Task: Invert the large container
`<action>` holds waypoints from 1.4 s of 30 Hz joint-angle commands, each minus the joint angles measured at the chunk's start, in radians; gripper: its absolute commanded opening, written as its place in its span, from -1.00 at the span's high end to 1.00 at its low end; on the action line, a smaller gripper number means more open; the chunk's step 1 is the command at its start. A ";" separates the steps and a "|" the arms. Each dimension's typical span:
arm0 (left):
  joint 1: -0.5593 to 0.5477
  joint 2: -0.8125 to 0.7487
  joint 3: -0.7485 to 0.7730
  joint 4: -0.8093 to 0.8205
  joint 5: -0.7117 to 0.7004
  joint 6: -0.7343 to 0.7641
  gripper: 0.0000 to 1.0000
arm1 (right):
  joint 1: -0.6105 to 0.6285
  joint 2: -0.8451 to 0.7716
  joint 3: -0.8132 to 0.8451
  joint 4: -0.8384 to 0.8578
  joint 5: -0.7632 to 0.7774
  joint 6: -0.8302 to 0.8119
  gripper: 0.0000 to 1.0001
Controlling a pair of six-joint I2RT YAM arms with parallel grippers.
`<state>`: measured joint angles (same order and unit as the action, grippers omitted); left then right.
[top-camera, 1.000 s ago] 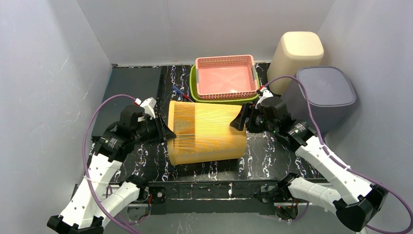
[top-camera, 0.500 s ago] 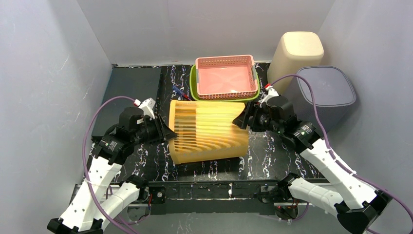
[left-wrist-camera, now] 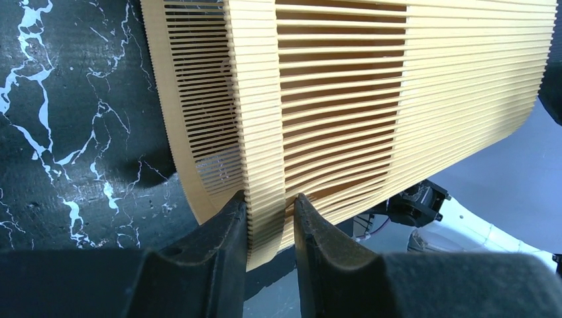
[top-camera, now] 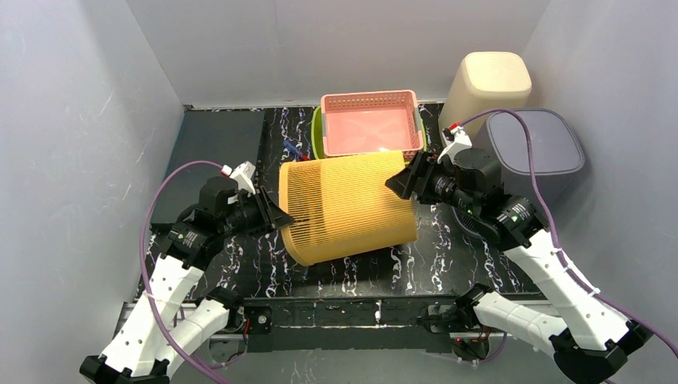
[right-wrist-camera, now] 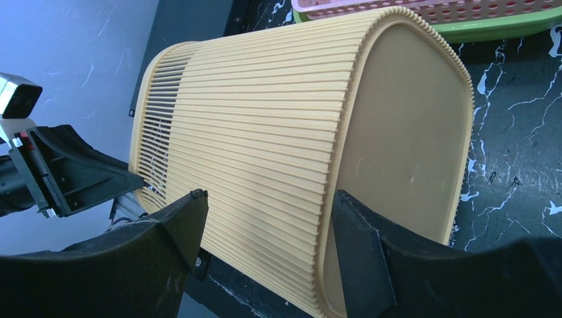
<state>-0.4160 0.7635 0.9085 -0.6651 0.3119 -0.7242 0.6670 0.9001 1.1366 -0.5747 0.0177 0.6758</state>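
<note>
Black left gripper, jaws clamped on the rim wall of the large container, likely anchoring the open end as a pivot. Container lies on its side, tilted, mid desk. Right gripper jaws clamped on the base rim, probably to tip it over.

The large container lies on its side in the middle of the surface, mouth to the left, base to the right. Just behind it a basket sits inside a tray. At the right rear stand two bins, the tall bin behind the lidded bin. The left arm's jaws are at the mouth rim, the right arm's jaws at the base end.
</note>
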 commanded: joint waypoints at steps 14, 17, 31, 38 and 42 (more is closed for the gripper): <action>-0.024 0.031 -0.096 0.057 -0.056 0.020 0.52 | 0.175 0.138 0.243 0.177 -0.222 -0.008 -0.51; -0.025 0.030 -0.101 0.045 -0.080 0.028 0.52 | 0.211 0.163 0.267 0.181 -0.193 -0.015 -0.52; -0.024 0.017 -0.185 0.062 -0.139 0.029 0.51 | 0.385 0.249 0.229 0.216 -0.025 -0.004 -0.56; -0.024 0.007 -0.214 0.068 -0.143 0.029 0.50 | 0.386 0.305 0.223 0.211 0.006 -0.011 -0.58; -0.025 -0.005 -0.216 0.052 -0.151 0.035 0.50 | 0.386 0.328 0.225 0.211 0.011 -0.021 -0.60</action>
<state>-0.4377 0.7803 0.6998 -0.6075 0.1635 -0.7109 1.0515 1.2118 1.3575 -0.4103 0.0158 0.6590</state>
